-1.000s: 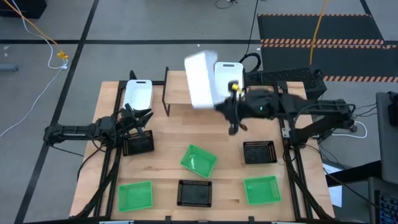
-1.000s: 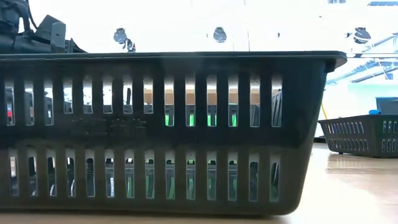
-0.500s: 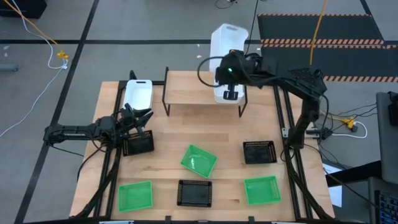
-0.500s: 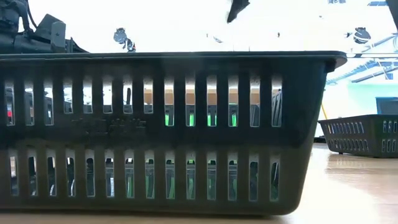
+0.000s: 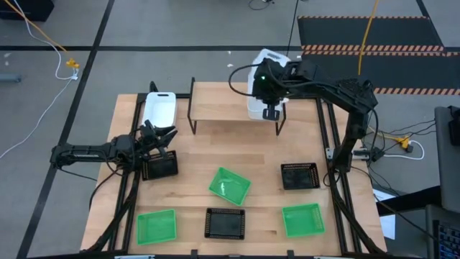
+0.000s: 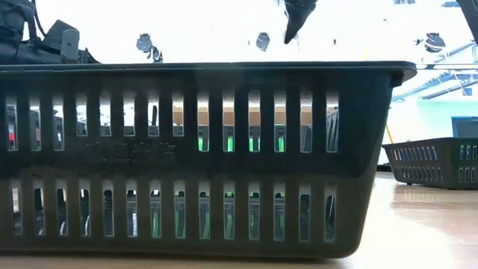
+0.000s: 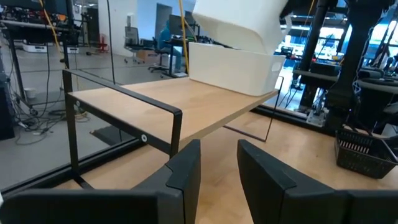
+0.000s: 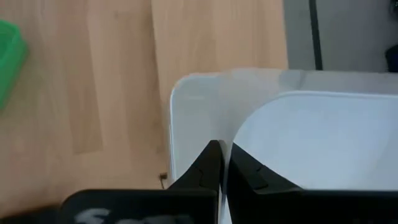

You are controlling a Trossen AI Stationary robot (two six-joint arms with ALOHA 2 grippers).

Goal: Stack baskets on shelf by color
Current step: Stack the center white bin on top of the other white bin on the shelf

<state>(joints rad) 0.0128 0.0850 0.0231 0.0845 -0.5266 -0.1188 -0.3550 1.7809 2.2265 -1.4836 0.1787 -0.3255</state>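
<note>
Two white baskets sit together at the right end of the shelf [image 5: 215,108]: one white basket [image 7: 233,65] rests flat on the board, and a second, tilted white basket [image 7: 239,22] hangs over it, its low edge dipping into the one below. The right gripper [image 5: 271,109] is above that end of the shelf, its fingers [image 8: 208,165] pressed close together on the rim of the tilted white basket, pinching its wall between them. From the right wrist view, the held basket's rounded corner lies just inside the lower one's rim.

A third white basket [image 5: 160,108] lies on the table [image 5: 266,155] just beside the shelf's left end. The left gripper [image 5: 159,140] waits near the table's left edge, right over a black basket [image 5: 159,167]; its fingers [image 7: 183,168] stand a little apart with nothing between them.

The rest are scattered across the front of the table. A green basket [image 5: 230,185] sits skewed near the middle, another green basket [image 5: 156,225] at the front left, and a third green one [image 5: 302,219] at the front right. A black basket [image 5: 225,223] is at front center, filling most of the low view [image 6: 202,157], and a further black one [image 5: 300,175] lies toward the right side.
</note>
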